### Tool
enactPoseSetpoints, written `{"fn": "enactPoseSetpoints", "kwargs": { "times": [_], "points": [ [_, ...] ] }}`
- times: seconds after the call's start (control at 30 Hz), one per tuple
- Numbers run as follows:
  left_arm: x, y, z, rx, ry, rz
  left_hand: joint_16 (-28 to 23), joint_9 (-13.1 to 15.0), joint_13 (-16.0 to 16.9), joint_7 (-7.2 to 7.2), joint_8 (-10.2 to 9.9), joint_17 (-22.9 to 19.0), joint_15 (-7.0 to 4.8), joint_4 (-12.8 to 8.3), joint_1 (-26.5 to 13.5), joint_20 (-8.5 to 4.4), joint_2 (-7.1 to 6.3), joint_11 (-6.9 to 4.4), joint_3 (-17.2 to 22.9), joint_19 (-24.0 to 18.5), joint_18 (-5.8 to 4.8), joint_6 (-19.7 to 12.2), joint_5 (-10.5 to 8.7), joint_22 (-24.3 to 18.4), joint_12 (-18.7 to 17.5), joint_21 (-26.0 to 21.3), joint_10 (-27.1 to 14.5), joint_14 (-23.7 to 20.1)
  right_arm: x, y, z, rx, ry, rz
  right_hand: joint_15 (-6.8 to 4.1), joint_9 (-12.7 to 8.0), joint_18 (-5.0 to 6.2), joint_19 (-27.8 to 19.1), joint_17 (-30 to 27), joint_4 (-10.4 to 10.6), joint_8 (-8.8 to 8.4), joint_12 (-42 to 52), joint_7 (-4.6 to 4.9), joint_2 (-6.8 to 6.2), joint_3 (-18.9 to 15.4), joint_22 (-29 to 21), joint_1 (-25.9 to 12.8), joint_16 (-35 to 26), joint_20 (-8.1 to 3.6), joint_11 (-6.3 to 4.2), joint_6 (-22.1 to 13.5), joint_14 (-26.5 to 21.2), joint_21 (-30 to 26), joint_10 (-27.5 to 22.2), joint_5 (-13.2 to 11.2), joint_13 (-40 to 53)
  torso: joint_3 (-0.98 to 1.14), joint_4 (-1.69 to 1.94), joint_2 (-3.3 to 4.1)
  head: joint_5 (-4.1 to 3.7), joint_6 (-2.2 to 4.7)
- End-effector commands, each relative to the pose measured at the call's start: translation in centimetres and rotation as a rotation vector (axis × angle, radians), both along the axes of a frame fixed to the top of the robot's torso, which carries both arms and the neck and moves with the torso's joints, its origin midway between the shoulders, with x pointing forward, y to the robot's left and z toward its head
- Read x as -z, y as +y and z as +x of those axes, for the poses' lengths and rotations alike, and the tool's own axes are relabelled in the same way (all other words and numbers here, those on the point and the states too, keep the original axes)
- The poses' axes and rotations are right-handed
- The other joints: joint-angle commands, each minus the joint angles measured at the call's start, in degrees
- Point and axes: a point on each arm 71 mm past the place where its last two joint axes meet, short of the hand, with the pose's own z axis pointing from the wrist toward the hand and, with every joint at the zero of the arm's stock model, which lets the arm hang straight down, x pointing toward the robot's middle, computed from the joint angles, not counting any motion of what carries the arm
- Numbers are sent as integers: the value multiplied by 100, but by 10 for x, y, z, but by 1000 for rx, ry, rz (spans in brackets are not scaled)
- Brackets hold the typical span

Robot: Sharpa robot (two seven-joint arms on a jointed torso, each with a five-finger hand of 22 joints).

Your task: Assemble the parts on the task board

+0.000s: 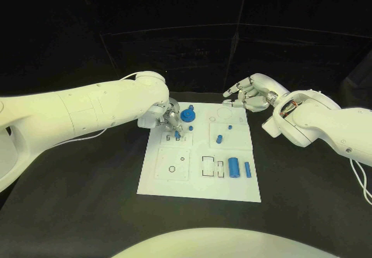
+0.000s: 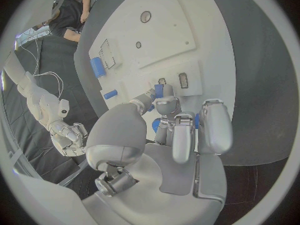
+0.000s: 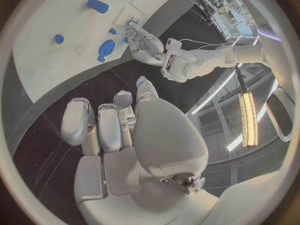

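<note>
The white task board (image 1: pixel 155 180) lies mid-table. My left hand (image 1: pixel 161 119) hovers over its far left part and pinches a small blue peg (image 1: pixel 177 134) between thumb and a finger, just above the narrow slots (image 1: pixel 173 138). In the left wrist view the small blue peg (image 2: pixel 159 90) sticks out past the fingertips (image 2: pixel 167 104) near a slot (image 2: pixel 182 80). A blue gear-shaped part (image 1: pixel 187 114) stands right beside that hand. My right hand (image 1: pixel 248 95) hangs beyond the board's far right corner, fingers loosely bent, holding nothing; the right hand (image 3: pixel 115 130) is close to the task board (image 3: pixel 37 30).
Two small blue pegs (image 1: pixel 229 127) (image 1: pixel 219 139) sit mid-board on the right. A thick blue cylinder (image 1: pixel 233 167) and a slim blue rod (image 1: pixel 248 170) lie near the right front. A square plate with holes (image 1: pixel 173 164) occupies the left front. Black table surrounds the board.
</note>
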Motion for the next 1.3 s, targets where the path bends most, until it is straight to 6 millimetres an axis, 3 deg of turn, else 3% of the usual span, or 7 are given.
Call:
{"fn": "enactPoseSetpoints", "kwargs": {
  "times": [0.03,1.3],
  "points": [
    [1,0,0,0,9,11,19,9,1,-20,28,1510,7,-563,6,8,66,-12,586,10,38,-18,18,4,-12,9,5,596,-1,1,0,-6,-1,3,-33,-7,48,-52,-1,6,17,-22,15,46,-29,-8,20,-28,-2,-24,-40,176,-39,-33,12,-9,0,-3,-2,-3,-5],
    [8,3,-4,16,76,20,19,44,-39,-24,50,1510,8,-567,-20,7,68,-13,590,11,37,-32,19,8,-44,10,-9,596,-1,2,0,-9,-1,3,-34,-7,48,-49,3,5,19,-18,14,46,-32,-6,24,-26,-2,-24,-40,177,-38,-31,20,-7,1,3,-2,-8,-35]
  ]
}}
